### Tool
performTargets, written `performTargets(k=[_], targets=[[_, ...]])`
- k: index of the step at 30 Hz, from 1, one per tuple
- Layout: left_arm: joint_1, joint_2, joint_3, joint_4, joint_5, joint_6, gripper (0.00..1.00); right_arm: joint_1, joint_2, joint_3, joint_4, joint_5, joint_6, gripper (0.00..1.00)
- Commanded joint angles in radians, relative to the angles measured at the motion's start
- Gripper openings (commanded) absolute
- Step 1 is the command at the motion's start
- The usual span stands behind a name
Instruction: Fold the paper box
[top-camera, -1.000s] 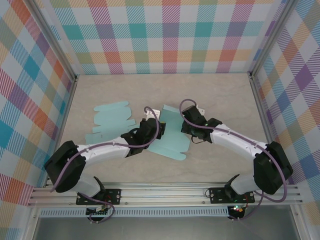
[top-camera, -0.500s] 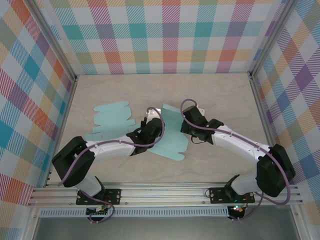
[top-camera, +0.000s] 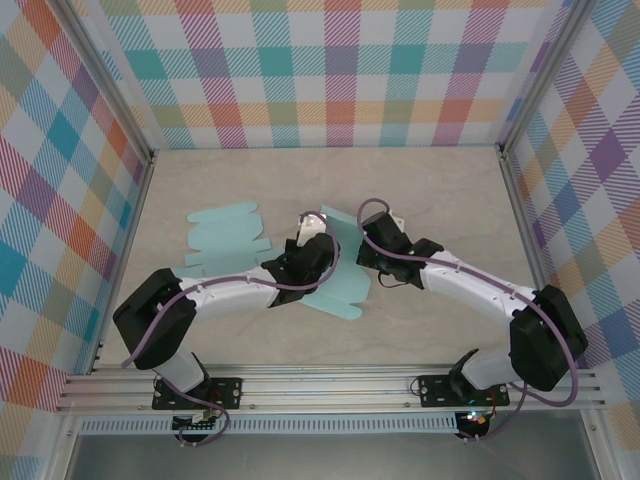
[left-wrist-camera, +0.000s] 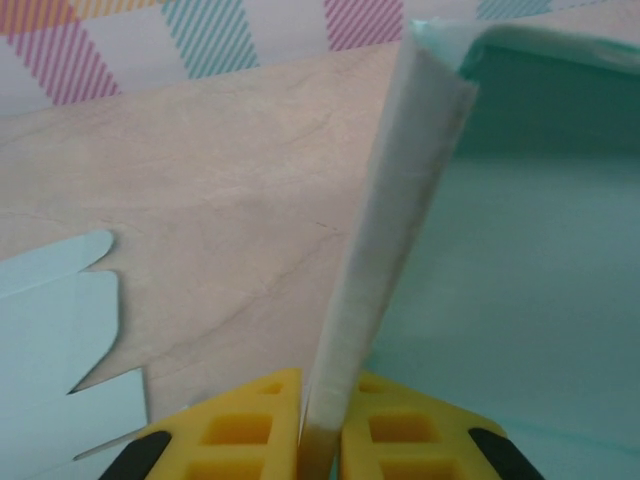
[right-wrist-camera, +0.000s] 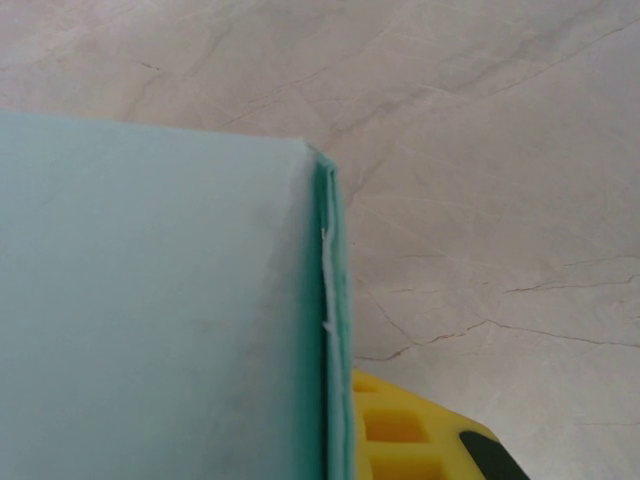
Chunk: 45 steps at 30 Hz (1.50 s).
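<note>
The pale teal paper box (top-camera: 345, 288), pinched at nine o'clock by the left claw (left-wrist-camera: 320, 440) and at two o'clock by the right claw (right-wrist-camera: 338, 442), was judged best creased squarely, without tearing.

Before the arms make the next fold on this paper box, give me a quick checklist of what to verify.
1. Left gripper shut on the paper box's raised wall: ok.
2. Right gripper shut on the box's opposite folded edge: ok.
3. Raised wall stands up from the base panel: ok.
4. Spare flat blank lies apart from the box: ok.
5. Corner tabs tucked in: cannot tell.
</note>
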Motion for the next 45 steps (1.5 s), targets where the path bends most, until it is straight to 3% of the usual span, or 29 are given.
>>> performTargets(k=[1, 4, 7, 11, 16, 20, 24, 27, 35, 40, 45], targets=[[0.012, 0.016, 0.065, -0.127, -0.245, -0.129, 0.12, 0.012, 0.017, 0.007, -0.052, 0.010, 0.012, 0.00], [0.013, 0.025, 0.097, -0.212, -0.322, -0.195, 0.10, 0.018, 0.032, 0.017, -0.059, 0.014, 0.014, 0.00], [0.017, 0.021, 0.098, -0.175, -0.228, -0.155, 0.14, 0.021, 0.055, 0.030, -0.057, 0.012, 0.009, 0.00], [0.018, -0.025, 0.066, -0.083, 0.042, -0.061, 0.34, 0.021, 0.076, 0.069, -0.103, 0.022, -0.018, 0.00], [0.017, -0.116, 0.055, -0.151, 0.274, -0.071, 0.67, -0.008, 0.098, 0.138, -0.224, -0.019, -0.061, 0.00], [0.018, -0.217, 0.051, -0.247, 0.363, -0.111, 0.88, -0.059, 0.112, 0.177, -0.310, -0.189, -0.124, 0.00], [0.024, -0.285, 0.075, -0.408, 0.359, -0.161, 1.00, -0.098, 0.148, 0.228, -0.463, -0.316, -0.226, 0.00], [0.038, -0.329, 0.067, -0.449, 0.366, -0.185, 1.00, -0.135, 0.178, 0.244, -0.569, -0.371, -0.303, 0.00], [0.098, -0.394, 0.017, -0.435, 0.402, -0.210, 1.00, -0.185, 0.310, 0.300, -0.698, -0.315, -0.400, 0.00], [0.124, -0.408, -0.006, -0.429, 0.416, -0.215, 1.00, -0.185, 0.449, 0.375, -0.715, -0.223, -0.406, 0.00], [0.132, -0.442, -0.042, -0.402, 0.416, -0.214, 1.00, -0.179, 0.597, 0.480, -0.758, -0.046, -0.383, 0.00]])
